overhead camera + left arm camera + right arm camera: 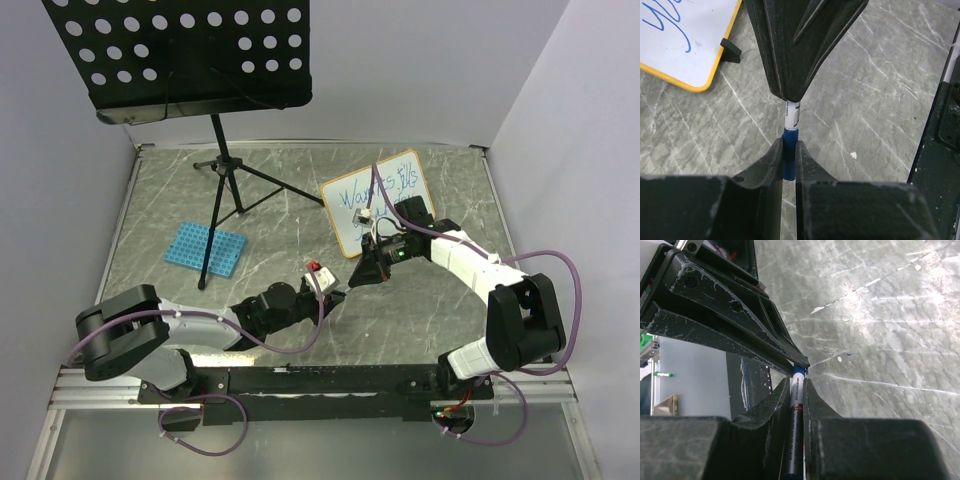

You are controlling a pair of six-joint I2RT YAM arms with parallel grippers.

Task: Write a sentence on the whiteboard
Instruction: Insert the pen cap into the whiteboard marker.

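The whiteboard (392, 222) stands at the back right with the sentence (375, 193) in blue across it; its orange-framed corner (695, 85) shows in the left wrist view. Both grippers meet in front of it, tip to tip. My right gripper (798, 380) is shut on the white barrel of a marker (796, 415). My left gripper (790, 142) is shut on the marker's blue cap (790, 157). The cap sits against the barrel (791, 114) with no gap showing. From the top view the left gripper (335, 297) and right gripper (358, 277) hide the marker.
A black perforated music stand (180, 50) on a tripod (228, 170) stands at the back left. A blue perforated rack (205, 247) lies on the grey marble table (290, 220) beside one tripod leg. White walls close the table's sides.
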